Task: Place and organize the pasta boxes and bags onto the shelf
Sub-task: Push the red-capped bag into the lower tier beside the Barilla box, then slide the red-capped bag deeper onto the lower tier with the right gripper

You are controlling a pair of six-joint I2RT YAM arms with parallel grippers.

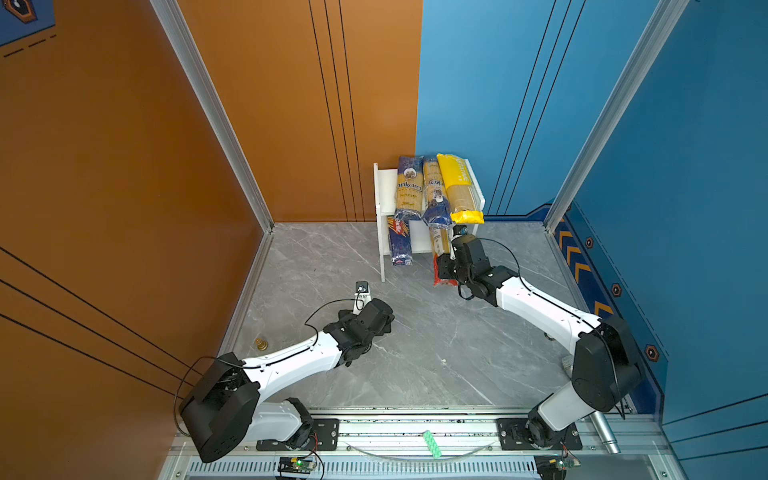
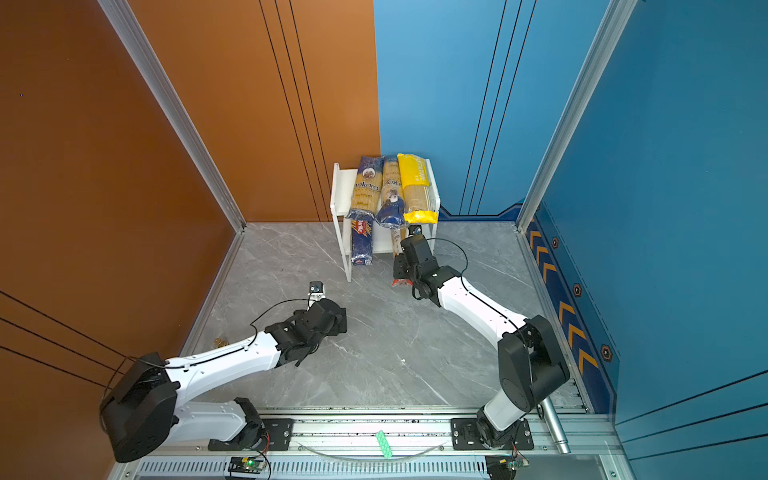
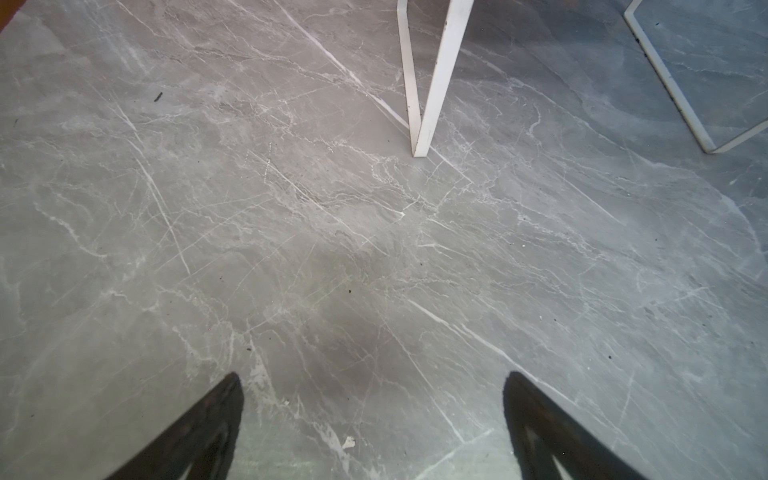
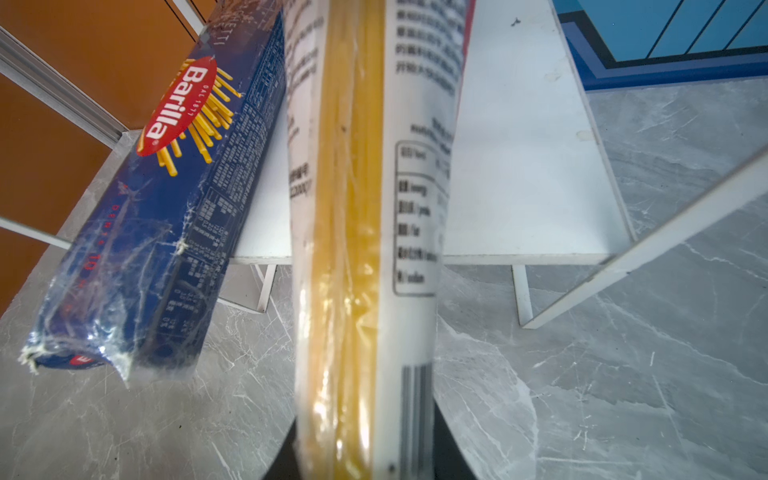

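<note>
Clear red-ended pack [image 4: 361,249]: far end over shelf [image 1: 380,232] lower board, beside Barilla pack [image 4: 166,208]; red near end stuck out past shelf front. Right gripper [image 4: 365,451] was clamped on it near that end. I judged it light, stiff lengthwise, brittle inside, film slick; hold nearer middle would sag less. Shelf upper board carried ankara packs [image 1: 408,189] and yellow pack [image 1: 459,187]. Left gripper [image 3: 374,415] gaped wide, empty, over table [image 3: 291,208] before shelf.

White-shelled, black-jointed left arm [image 1: 291,361] and right arm [image 1: 540,307] trail thin black cables [image 1: 332,301]; black fingers [image 3: 199,432] tip the left end effector [image 3: 373,380].
</note>
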